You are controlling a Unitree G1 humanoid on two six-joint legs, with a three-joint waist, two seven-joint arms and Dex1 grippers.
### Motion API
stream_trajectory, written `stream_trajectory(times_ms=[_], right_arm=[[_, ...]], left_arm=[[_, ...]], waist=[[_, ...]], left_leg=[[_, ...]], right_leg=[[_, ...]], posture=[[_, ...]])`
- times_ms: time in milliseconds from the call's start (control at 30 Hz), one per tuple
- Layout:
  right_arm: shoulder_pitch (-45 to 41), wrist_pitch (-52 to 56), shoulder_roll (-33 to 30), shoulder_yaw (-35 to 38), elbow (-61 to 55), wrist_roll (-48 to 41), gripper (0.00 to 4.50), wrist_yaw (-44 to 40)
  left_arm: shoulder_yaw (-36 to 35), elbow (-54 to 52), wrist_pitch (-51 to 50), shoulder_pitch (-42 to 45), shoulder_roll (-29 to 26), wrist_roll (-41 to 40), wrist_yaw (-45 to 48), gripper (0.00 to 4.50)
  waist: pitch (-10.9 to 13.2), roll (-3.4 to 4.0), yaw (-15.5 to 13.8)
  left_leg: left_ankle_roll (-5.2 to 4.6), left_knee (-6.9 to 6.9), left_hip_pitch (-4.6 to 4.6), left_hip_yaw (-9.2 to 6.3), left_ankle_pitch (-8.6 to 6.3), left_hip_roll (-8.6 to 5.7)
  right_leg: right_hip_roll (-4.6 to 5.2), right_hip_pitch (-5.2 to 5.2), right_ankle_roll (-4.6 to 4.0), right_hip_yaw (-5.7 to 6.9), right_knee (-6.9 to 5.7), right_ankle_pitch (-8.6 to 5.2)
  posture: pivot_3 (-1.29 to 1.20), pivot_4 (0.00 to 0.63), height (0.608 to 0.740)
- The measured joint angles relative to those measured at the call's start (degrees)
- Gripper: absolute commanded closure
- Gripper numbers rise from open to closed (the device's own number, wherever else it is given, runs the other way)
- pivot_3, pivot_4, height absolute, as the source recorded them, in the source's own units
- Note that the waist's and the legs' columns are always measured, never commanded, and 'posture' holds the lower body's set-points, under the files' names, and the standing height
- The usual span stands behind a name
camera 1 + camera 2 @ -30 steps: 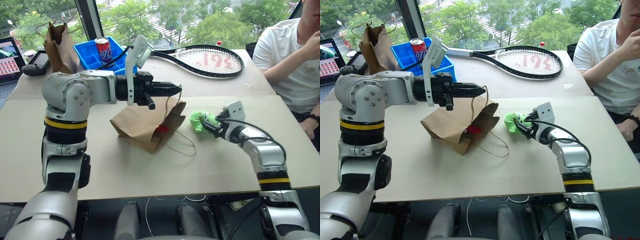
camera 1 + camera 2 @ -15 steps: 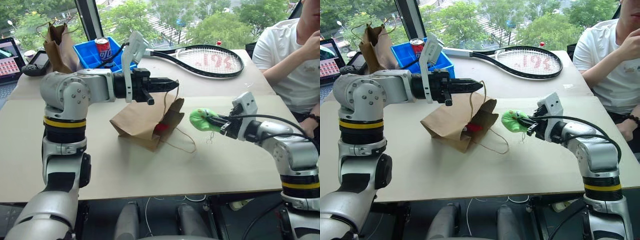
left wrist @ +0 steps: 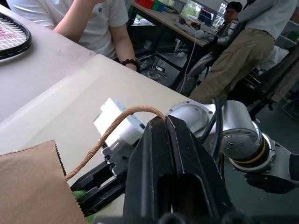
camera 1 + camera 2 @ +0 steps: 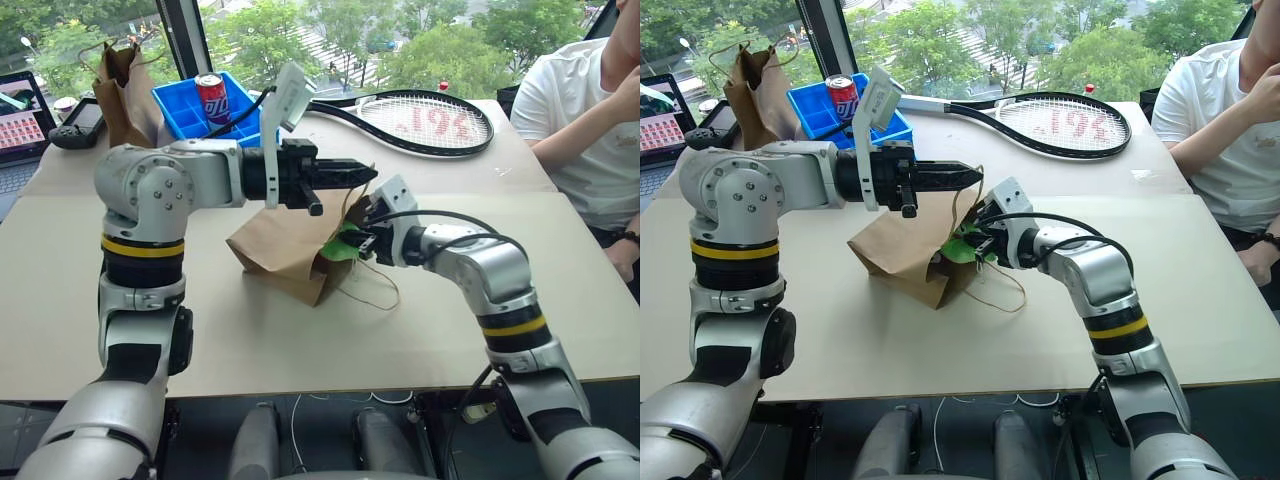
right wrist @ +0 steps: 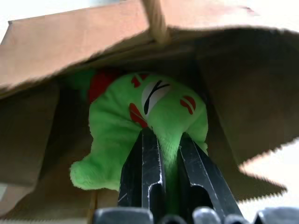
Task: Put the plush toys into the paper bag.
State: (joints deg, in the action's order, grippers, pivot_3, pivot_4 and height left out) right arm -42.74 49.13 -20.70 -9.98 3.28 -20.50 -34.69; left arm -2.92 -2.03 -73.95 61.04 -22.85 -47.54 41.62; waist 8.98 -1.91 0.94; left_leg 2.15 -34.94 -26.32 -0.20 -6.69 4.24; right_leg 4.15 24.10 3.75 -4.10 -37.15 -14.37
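Left tool (image 4: 368, 175), pointing level across the tabletop (image 4: 60, 290), with its fingers pressed together on the twine handle (image 3: 112, 128) of the bag (image 4: 285, 250); the loop rises over the fingertips and lifts the upper lip of the mouth. The bag lies on its side just below this tool, mouth turned toward the right tool (image 4: 358, 238).

Right tool at the bag's mouth, clamped on the green toy (image 5: 140, 126). The toy sits just ahead of its fingertips, in the bag's dark interior, under the raised lip (from the head views only a green edge shows at the opening, the rest covered by paper and by the tool itself). How far the toy is inside cannot be judged.

Behind the green toy, deeper in the bag, a patch of red (image 5: 100, 84): the chili toy, mostly hidden, its shape not readable.

The second handle (image 4: 375, 290) lies slack on the tabletop below the right tool.

Beyond the left tool: racket (image 4: 420, 120), blue bin (image 4: 185, 110) with a can (image 4: 212, 98), a darker bag (image 4: 125, 85). A seated person (image 4: 585, 120) is cut off at the frame edge.
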Motion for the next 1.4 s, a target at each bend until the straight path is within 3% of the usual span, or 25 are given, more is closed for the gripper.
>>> stream_trajectory(times_ms=[167, 367, 500, 667, 700, 767, 833, 967, 1000, 1100, 1233, 1333, 1400], right_arm=[[-0.1, -4.5, 7.5, 2.2, 8.5, 0.0, 4.49, 1.7], [4.3, -9.6, 21.8, 13.6, 15.3, -5.3, 4.49, 10.4], [4.6, -9.7, 24.2, 19.7, 15.3, -7.9, 4.49, 15.9], [5.3, -7.4, 24.9, 22.3, 13.7, -10.2, 2.58, 18.6], [5.5, -7.0, 24.6, 21.9, 13.1, -10.2, 2.45, 18.5], [6.7, -3.5, 22.1, 19.5, 9.9, -10.3, 1.56, 17.0], [7.6, -1.3, 20.2, 19.0, 7.6, -10.9, 1.12, 15.9], [8.6, 3.1, 13.4, 17.3, 2.6, -11.5, 1.12, 13.4], [9.8, 5.8, 8.4, 15.4, -1.0, -11.8, 1.12, 11.2], [10.2, 7.0, 5.9, 15.5, -2.6, -11.9, 1.12, 10.6], [13.7, 10.6, -5.2, 14.9, -13.5, -14.4, 1.12, 4.5], [20.0, 7.8, -19.2, 8.0, -25.6, -11.9, 1.12, -3.5], [22.6, 5.9, -21.6, 3.7, -28.2, -9.9, 1.12, -5.5]], left_arm=[[-0.4, -1.2, -1.4, -0.2, 1.1, -2.0, -1.8, 4.5], [-1.5, -1.8, -2.2, -0.2, 1.0, -2.4, -3.9, 4.5], [-2.2, -2.3, -2.4, -0.4, 0.6, -3.3, -4.7, 4.5], [-2.1, -2.7, -2.3, -1.2, 0.2, -3.4, -5.0, 4.5], [-2.1, -2.7, -2.2, -1.3, 0.1, -3.4, -5.0, 4.5], [-2.3, -2.4, -1.9, -1.4, 0.3, -3.3, -5.6, 4.5], [-2.5, -1.7, -1.2, -1.6, 0.4, -3.1, -6.0, 4.5], [-1.3, -1.4, 0.4, -3.2, -0.5, -1.6, -5.4, 4.5], [-0.8, -1.2, 0.8, -3.3, -0.7, -1.5, -4.9, 4.5], [-0.6, -0.8, 1.5, -3.2, -0.8, -1.2, -4.6, 4.5], [0.3, 0.5, 2.8, -3.2, -0.6, -0.6, -3.7, 4.5], [0.7, 1.2, 3.2, -3.3, -1.3, 0.3, -2.9, 4.5], [0.7, 1.7, 3.8, -3.3, -1.2, 0.4, -2.5, 4.5]], waist=[[0.0, 0.0, 0.2], [0.0, 0.01, 0.4], [0.0, 0.02, 0.3], [0.0, 0.03, 0.6], [0.0, 0.03, 0.7], [0.0, 0.03, 0.8], [0.0, 0.03, 0.8], [0.0, 0.04, 1.0], [0.0, 0.05, 0.9], [0.0, 0.05, 1.0], [0.1, 0.11, 1.1], [0.1, 0.18, 0.8], [0.1, 0.15, 1.1]], left_leg=[[0.0, 0.02, 0.0, -0.02, 0.0, 0.0], [0.0, 0.08, 0.03, -0.05, 0.0, 0.01], [0.01, 0.04, 0.03, -0.06, 0.01, 0.01], [0.01, 0.09, 0.03, -0.06, 0.01, 0.01], [0.01, 0.1, 0.03, -0.06, 0.01, 0.01], [0.01, 0.1, 0.03, -0.06, 0.0, 0.01], [0.01, 0.1, 0.02, -0.06, 0.0, 0.01], [0.01, 0.1, 0.02, -0.06, 0.0, 0.01], [0.01, 0.09, 0.02, -0.06, 0.0, 0.0], [0.01, 0.08, 0.02, -0.05, 0.0, 0.0], [0.01, 0.12, 0.0, -0.05, 0.0, -0.01], [-0.01, 0.14, -0.01, -0.06, -0.01, -0.11], [0.0, 0.11, 0.02, -0.06, -0.01, -0.12]], right_leg=[[-0.01, 0.03, 0.0, 0.0, -0.04, 0.01], [-0.02, 0.03, 0.0, 0.01, -0.06, 0.01], [-0.01, 0.0, -0.02, 0.04, -0.05, 0.02], [-0.02, 0.03, -0.02, 0.04, -0.05, 0.02], [-0.02, 0.03, -0.02, 0.04, -0.05, 0.02], [-0.01, 0.02, -0.01, 0.04, -0.04, 0.02], [-0.01, 0.02, -0.01, 0.04, -0.04, 0.02], [-0.02, 0.03, -0.02, 0.04, -0.05, 0.02], [0.0, 0.0, -0.01, 0.03, 0.0, 0.01], [-0.01, 0.01, -0.01, 0.03, 0.01, 0.01], [-0.01, 0.04, 0.01, 0.01, 0.02, 0.0], [0.08, 0.0, 0.12, 0.01, 0.06, -0.09], [0.08, 0.0, 0.25, 0.0, 0.06, -0.17]], posture=[[0.0, 0.15, 0.74], [0.0, 0.15, 0.74], [0.0, 0.15, 0.74], [0.0, 0.15, 0.74], [0.0, 0.15, 0.74], [0.0, 0.15, 0.74], [0.0, 0.15, 0.74], [0.0, 0.15, 0.74], [0.0, 0.15, 0.74], [0.0, 0.15, 0.74], [0.0, 0.15, 0.74], [0.0, 0.15, 0.74], [0.0, 0.15, 0.74]])
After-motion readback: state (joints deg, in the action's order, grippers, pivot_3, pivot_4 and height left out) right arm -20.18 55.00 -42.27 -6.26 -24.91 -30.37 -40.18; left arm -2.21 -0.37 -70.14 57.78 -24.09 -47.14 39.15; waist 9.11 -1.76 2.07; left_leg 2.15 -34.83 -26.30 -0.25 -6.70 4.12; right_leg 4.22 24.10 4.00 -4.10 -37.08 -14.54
